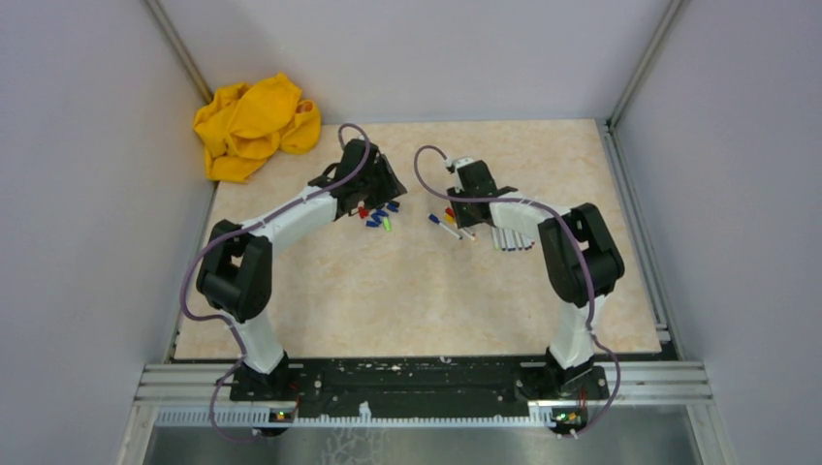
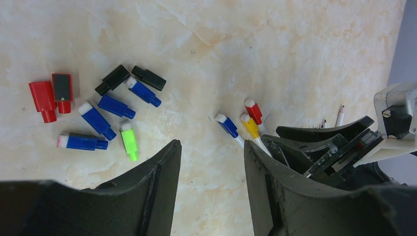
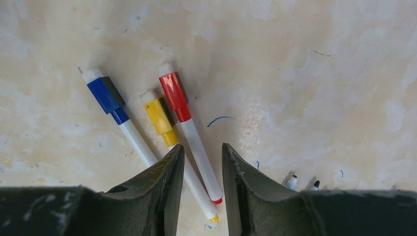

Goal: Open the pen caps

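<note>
Pen caps [image 3: 173, 91] not off yet: three of them, blue, yellow and red, each on its white barrel, lying side by side mid-table. My right tool [image 3: 201, 147] is down over the tail ends of the red pen [image 3: 189, 130] and the yellow pen [image 3: 160, 115]. Its fingers are partly spread with both barrels in the gap, and honestly I can't tell if it's pinching or just straddling them.

My take: get only the red barrel, squeezed low near the tail so the cap end sticks out free. Then my left tool [image 2: 211, 144] can take the cap and pull straight along the barrel, no twisting sideways. That one is spread wide with nothing in it, over bare table [image 2: 295, 49] just left of the three pens.

What could mess it up: the yellow pen lies right against the red one, so it may get clamped or dragged along. The blue pen [image 3: 105, 94] sits just left of those. The loose caps [image 2: 115, 106] are piled further left, some uncapped pens [image 1: 514, 239] lie by my right arm, and the yellow cloth [image 1: 254, 126] is in the far left corner, well out of it.
</note>
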